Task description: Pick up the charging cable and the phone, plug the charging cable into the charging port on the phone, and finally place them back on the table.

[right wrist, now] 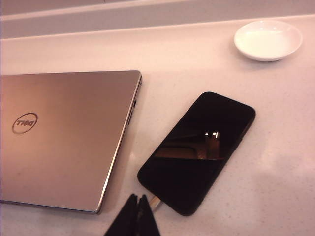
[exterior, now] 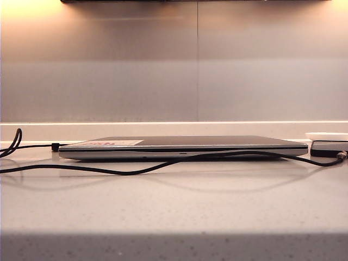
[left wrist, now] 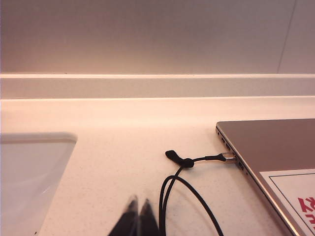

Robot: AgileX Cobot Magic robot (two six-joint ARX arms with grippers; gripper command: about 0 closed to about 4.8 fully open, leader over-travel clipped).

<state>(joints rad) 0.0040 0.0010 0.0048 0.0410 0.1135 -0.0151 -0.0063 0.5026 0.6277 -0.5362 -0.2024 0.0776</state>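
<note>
Speckled pale stone table (exterior: 174, 206) below grey panelled wall (exterior: 109, 65). Beside closed laptop (exterior: 179, 145): phone (right wrist: 197, 152), charging cable (exterior: 141, 171) in front. Left gripper (left wrist: 138, 216) and right gripper (right wrist: 136, 214) pressed together, holding nothing.

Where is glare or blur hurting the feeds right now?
Exterior view: warm glare on the wall upper left, shadow band across the table front. Left wrist view: left claw blurred. Right wrist view: reflection on the phone; right claw soft.
</note>
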